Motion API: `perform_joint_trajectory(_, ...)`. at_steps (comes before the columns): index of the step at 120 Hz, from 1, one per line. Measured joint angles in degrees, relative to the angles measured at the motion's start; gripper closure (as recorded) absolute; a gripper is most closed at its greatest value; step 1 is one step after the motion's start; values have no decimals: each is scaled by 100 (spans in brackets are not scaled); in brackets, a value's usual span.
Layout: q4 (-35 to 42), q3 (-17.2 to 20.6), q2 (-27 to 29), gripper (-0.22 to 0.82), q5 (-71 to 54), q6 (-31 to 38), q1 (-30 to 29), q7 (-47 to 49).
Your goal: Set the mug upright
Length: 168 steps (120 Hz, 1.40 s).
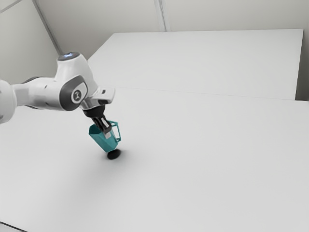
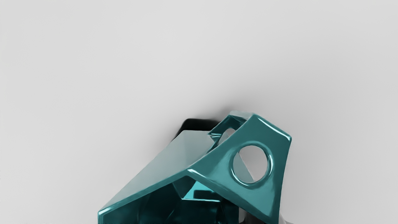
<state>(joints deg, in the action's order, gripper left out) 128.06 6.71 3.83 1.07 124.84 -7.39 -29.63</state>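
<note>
"Teal mug [image 1: 103, 141], exterior view: tilted, mouth toward the exterior view's upper left, base low. How is it supported?"

"By the pincer [image 1: 106, 133], judged to be clenched on the mug's wall; one fingertip is seen against the outer face. A body leaning so far would hardly balance unaided."

"And the handle [image 2: 276, 161]?"

"It projects to one side of the grasp, toward the exterior view's right, leaving the wall for the fingers. The slant appears to be an intermediate attitude: the base must still be brought level."

"Clearance?"

"A dark shadow [image 1: 114, 154] lies on the counter [image 1: 198, 159] just below the base. Whether the lowest edge touches cannot be told. Bare surface surrounds it, and the visible counter edge, lower left in the exterior view, is well apart. Rotation has room; the likely hazard is a base corner catching, should levelling precede sufficient height."
</note>
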Motion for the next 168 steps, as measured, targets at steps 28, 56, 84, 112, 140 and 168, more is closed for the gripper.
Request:
perform_joint_trajectory(28, 171, 229, -5, 79, -430, 242, 3, 815)
perform_joint_trajectory(56, 414, 351, 0, 79, -617, 446, 0, 1484)
perform_joint_trajectory(84, 491, 431, 11, 79, -652, 524, 109, 1992)
perform_joint_trajectory(112, 625, 488, -9, 79, -660, 621, 109, 2361)
perform_joint_trajectory(140, 651, 506, -76, 78, -665, 695, 126, 2622)
perform_joint_trajectory(168, 652, 507, -143, 74, -656, 766, 137, 2796)
